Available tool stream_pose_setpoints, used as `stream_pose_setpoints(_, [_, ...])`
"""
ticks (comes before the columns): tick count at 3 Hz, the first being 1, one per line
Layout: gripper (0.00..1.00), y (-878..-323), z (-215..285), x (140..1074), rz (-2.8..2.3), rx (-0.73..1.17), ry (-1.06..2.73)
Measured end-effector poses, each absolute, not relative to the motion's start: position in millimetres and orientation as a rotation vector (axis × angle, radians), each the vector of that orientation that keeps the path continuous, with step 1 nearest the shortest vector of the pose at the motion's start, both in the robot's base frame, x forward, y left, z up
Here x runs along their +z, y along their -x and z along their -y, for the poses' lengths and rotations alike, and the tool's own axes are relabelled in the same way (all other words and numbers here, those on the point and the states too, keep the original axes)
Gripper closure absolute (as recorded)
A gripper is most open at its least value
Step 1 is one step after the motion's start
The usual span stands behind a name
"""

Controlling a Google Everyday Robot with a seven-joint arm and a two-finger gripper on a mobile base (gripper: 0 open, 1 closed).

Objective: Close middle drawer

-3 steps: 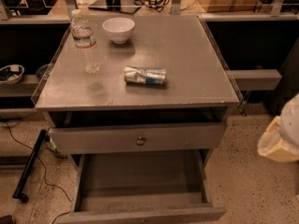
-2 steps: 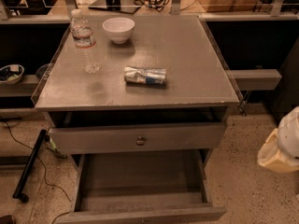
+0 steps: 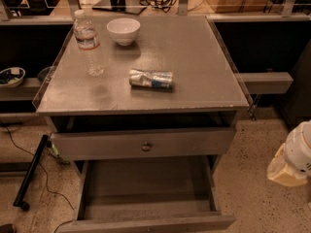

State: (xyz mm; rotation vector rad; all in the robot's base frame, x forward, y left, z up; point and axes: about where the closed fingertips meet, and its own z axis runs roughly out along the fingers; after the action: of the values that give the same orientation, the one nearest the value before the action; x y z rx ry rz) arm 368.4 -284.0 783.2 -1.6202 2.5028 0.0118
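The middle drawer (image 3: 146,188) is pulled far out at the bottom of the grey cabinet. It is a wide shallow box with a bare grey floor. Its low front (image 3: 146,224) runs along the bottom edge of the view, and its knob is out of sight. Above it, the taller-fronted grey drawer (image 3: 97,144) with a brass-coloured knob (image 3: 146,146) stands slightly out. My gripper (image 3: 293,155), white and cream, hangs at the right edge, to the right of the cabinet and apart from both drawers.
On the cabinet top (image 3: 194,57) stand a water bottle (image 3: 88,42) and a white bowl (image 3: 123,30), with a crushed can (image 3: 151,78) lying in the middle. A grey shelf (image 3: 265,81) juts out at the right. A black bar (image 3: 31,171) and cables lie on the floor at the left.
My gripper has sunk a little lower at the right edge. The drawers and the things on the cabinet top have not moved.
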Motion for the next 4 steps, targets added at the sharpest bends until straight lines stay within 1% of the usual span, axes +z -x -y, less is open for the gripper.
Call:
stream_pose_setpoints(1, [1.0,-361.8,282.3,777.4,-2.504,0.031,1.623])
stream_pose_setpoints(2, [1.0,-342.0,274.9,756.2,-2.52,0.084,1.601])
stream_pose_setpoints(4, [1.0,-297.9,258.4,684.0,-2.596,0.229,1.625])
